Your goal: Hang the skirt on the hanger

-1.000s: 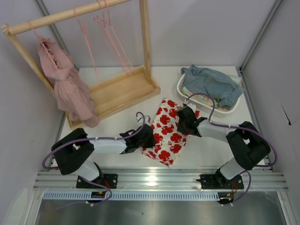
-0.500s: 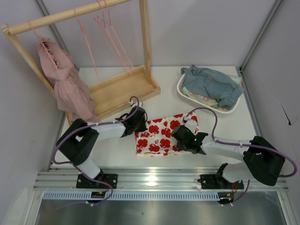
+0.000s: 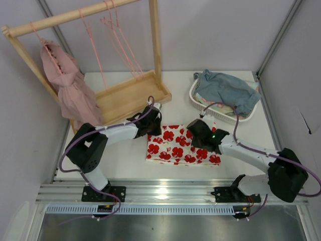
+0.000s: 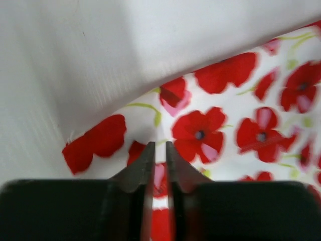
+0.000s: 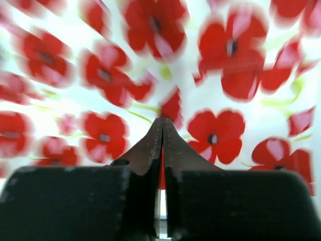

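The skirt (image 3: 180, 146), white with big red flowers, lies spread flat on the table between the two arms. My left gripper (image 3: 154, 125) is at its far left corner; in the left wrist view (image 4: 159, 145) the jaws stand a thin gap apart with the skirt (image 4: 225, 125) flat below them. My right gripper (image 3: 196, 134) is over the skirt's inner part, right of middle; in the right wrist view (image 5: 163, 120) the jaws are closed on nothing, above the skirt (image 5: 100, 75). Thin pink hangers (image 3: 118, 35) hang on the rack's bar, far from both grippers.
The wooden rack (image 3: 131, 96) stands at the back left with a dusty-pink ruffled garment (image 3: 72, 95) hanging on it. A white basket (image 3: 193, 93) with a blue-grey cloth (image 3: 225, 89) sits at the back right.
The skirt lay on the table under the grippers a second ago. Both grippers have since moved up, and it now lies flat and wide on the table.
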Available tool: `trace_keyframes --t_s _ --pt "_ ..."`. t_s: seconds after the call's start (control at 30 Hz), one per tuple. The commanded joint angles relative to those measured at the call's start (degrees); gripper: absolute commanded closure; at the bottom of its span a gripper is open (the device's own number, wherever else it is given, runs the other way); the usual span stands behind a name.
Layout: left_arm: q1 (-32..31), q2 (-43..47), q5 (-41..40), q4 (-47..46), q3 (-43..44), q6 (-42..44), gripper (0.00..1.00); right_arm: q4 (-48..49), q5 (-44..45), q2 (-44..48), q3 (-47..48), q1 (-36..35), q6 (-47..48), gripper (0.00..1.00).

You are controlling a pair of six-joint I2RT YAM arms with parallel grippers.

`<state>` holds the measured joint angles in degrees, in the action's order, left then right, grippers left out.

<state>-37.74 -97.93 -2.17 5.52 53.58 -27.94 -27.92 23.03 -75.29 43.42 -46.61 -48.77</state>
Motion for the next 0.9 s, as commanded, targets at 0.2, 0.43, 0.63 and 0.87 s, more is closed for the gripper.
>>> trace_keyframes --t_s 0.2,0.43,0.63,0.87 --pt "0.3 21.4 -0.5 23.3 22.0 7.5 0.31 -10.0 -10.9 14.4 25.3 12.7 17.8 0.52" --pt "0.3 31.0 -5.8 37.2 33.8 7.2 0.20 -14.9 -13.5 14.1 28.6 13.7 20.9 0.16" --pt "0.3 32.5 -23.5 46.4 50.5 8.0 0.19 -15.6 -16.1 12.5 29.2 14.3 21.7 0.12" --pt "7.7 28.4 -40.1 49.9 58.2 11.9 0.17 -14.6 -16.8 10.2 30.9 15.8 23.1 0.10"
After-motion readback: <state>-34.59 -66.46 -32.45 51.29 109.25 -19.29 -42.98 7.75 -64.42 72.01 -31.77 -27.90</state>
